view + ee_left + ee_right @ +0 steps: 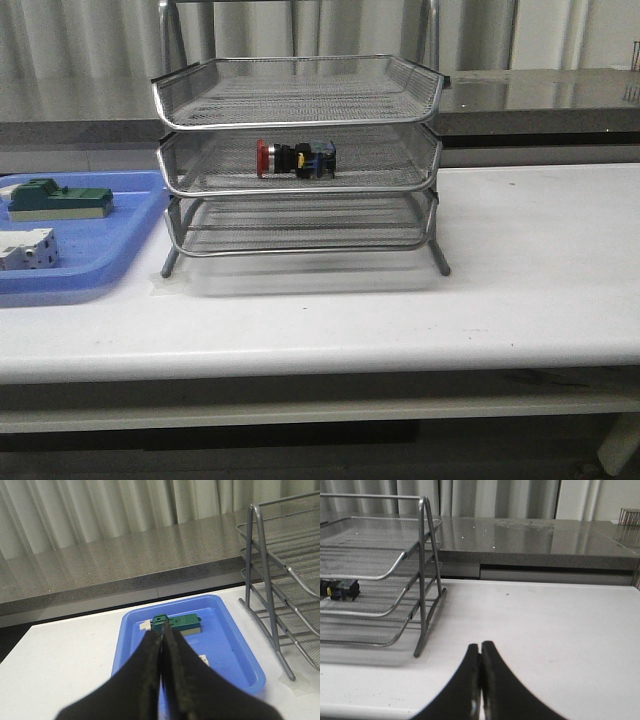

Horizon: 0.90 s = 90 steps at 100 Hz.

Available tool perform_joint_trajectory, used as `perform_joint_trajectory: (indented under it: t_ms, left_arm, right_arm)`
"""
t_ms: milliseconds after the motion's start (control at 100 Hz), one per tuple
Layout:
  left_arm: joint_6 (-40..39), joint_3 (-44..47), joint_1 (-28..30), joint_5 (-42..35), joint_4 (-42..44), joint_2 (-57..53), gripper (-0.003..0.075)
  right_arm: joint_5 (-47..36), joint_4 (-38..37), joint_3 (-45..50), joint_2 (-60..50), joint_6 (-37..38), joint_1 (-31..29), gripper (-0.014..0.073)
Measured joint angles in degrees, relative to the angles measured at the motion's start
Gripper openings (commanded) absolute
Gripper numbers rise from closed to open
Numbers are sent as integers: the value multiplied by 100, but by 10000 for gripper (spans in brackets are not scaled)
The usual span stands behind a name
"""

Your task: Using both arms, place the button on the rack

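Stretching across the front view is a white table (520, 270) with a rounded front edge, backed by a grey speckled counter (540, 95) and pale pleated curtains (90, 40). At the far left lies one flat blue tray (110, 250), holding at least three parts: one green block (60, 198) and another white part toward the back and one white block (25, 250) nearer the front. Just beside the tray stands one rack (298, 160) of silver wire mesh, with three trays stacked in a metal frame on splayed legs. One button (296, 158) lies on its side in the middle tray, the red mushroom head pointing left, then a silver collar, a black body, and a blue-and-yellow block at the right end; the top and bottom trays hold nothing visible. From the right wrist view only the button's blue-and-yellow end shows, through the mesh at the picture's edge. Neither arm appears in the front view. The left gripper (162, 645) is held level, facing the blue tray from well back, with its black fingers pressed together and nothing between them. The right gripper (480, 655) is held level, facing the bare table beside the rack's legs, its fingers likewise closed on nothing.
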Motion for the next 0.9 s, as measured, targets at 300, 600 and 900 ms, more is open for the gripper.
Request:
perform_joint_trajectory:
  t_ms: [300, 600, 900]
  left_arm:
    - [0, 0, 0, 0, 0, 0, 4]
    - [0, 0, 0, 0, 0, 0, 4]
    - [0, 0, 0, 0, 0, 0, 4]
  right_arm:
    - [-59, 111, 666, -737, 35, 0, -57]
    - [-81, 119, 748, -959, 35, 0, -57]
    - [-81, 124, 748, -959, 35, 0, -57]
